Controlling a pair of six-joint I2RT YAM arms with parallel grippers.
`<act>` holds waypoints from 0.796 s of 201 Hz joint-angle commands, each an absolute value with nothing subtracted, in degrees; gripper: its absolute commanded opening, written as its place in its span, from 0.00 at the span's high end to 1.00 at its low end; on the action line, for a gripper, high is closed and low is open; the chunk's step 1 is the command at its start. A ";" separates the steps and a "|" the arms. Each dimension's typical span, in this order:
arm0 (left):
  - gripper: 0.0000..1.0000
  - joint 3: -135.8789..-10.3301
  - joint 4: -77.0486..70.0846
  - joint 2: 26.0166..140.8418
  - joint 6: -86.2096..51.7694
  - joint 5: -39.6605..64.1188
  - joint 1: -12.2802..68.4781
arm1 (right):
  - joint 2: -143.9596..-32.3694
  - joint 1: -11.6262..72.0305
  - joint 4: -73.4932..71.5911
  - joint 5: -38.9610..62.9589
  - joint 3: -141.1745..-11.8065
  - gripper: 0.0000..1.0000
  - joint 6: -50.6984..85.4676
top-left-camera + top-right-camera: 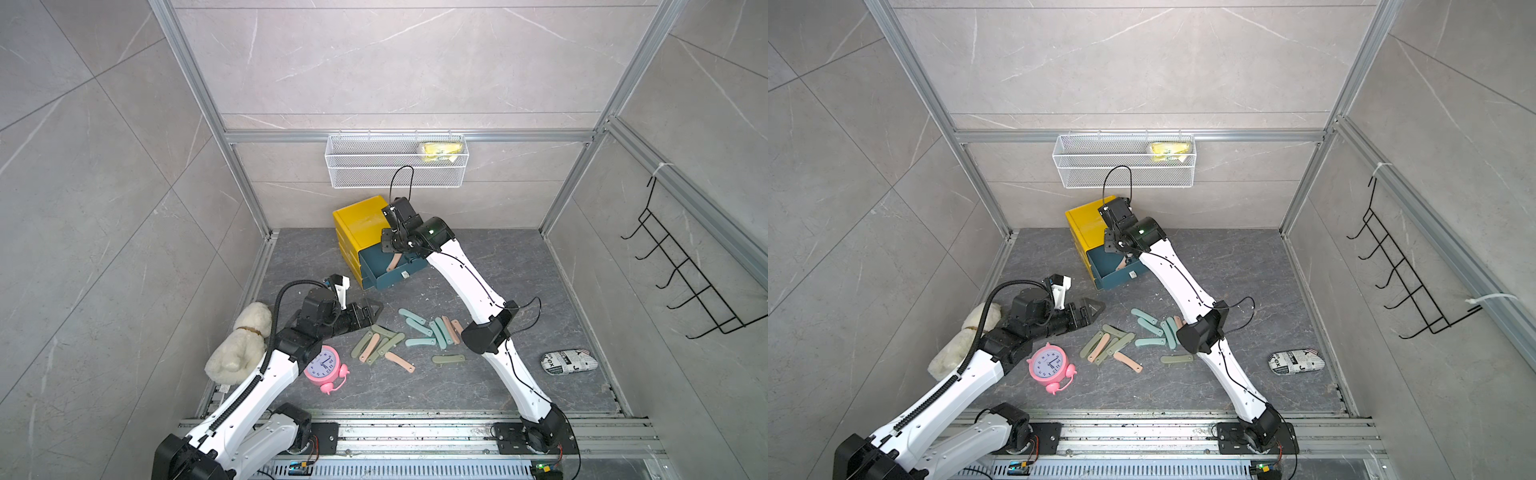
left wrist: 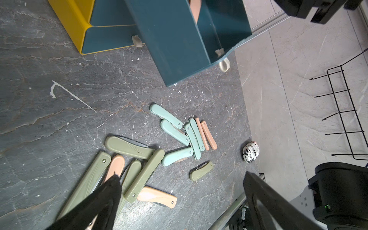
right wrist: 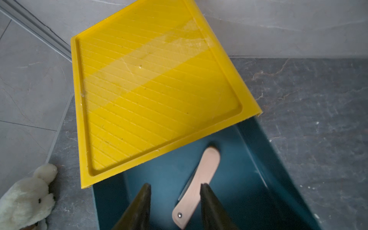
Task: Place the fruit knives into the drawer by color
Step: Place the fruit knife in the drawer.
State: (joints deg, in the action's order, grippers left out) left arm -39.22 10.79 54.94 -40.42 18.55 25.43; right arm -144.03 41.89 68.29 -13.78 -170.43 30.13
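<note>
The right arm [image 1: 465, 282] hides part of the open drawer [image 1: 386, 281] and its pink knife [image 1: 393, 263] (both top views).

a dark grey marbled tabletop [image 1: 519, 282] carries the yellow drawer chest [image 1: 357, 220] at the back, loose fruit knives [image 1: 419, 342] in the middle, a pink alarm clock [image 1: 326, 365] beside a cream plush toy [image 1: 241, 345], and a newsprint pouch [image 1: 569, 360] well apart.

Fruit knives [image 2: 144, 175], fifteen that I can count: five olive green knives [image 2: 127, 147], five pale teal knives [image 2: 165, 115], five salmon pink knives [image 2: 157, 197]. Four of the pink lie loose outside and one is in the open drawer [image 3: 249, 159].
Yellow chest [image 1: 359, 218]: one, three drawers.
Pink alarm clock [image 1: 325, 365]: one.
Plush toy [image 1: 241, 345]: one.
Wire basket [image 1: 374, 174]: one, holding one yellow packet [image 1: 440, 150].
Black hook rack [image 1: 681, 270]: one.
Newsprint-patterned pouch [image 1: 569, 361]: one.
Robot arms [image 1: 465, 278]: two.
</note>
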 commanded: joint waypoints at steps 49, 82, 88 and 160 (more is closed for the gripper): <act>0.01 -41.37 10.73 54.49 -38.77 21.18 25.80 | -139.24 42.57 67.03 -16.59 -168.68 0.40 31.74; 0.01 -42.66 10.72 55.96 -38.88 21.14 27.09 | -136.05 46.24 68.45 -25.45 -166.81 0.40 30.87; 0.01 -42.91 10.77 56.25 -38.88 20.94 27.52 | -135.40 47.11 68.36 -27.03 -166.06 0.40 30.60; 0.01 -44.79 10.63 58.29 -39.85 17.02 32.27 | -111.16 50.54 41.55 -32.13 -123.50 0.37 28.10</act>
State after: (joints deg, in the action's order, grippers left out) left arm -41.58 11.49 57.76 -40.27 18.26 31.14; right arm -120.55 51.44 55.18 -29.19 -135.79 29.71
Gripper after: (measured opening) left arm 0.992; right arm 0.620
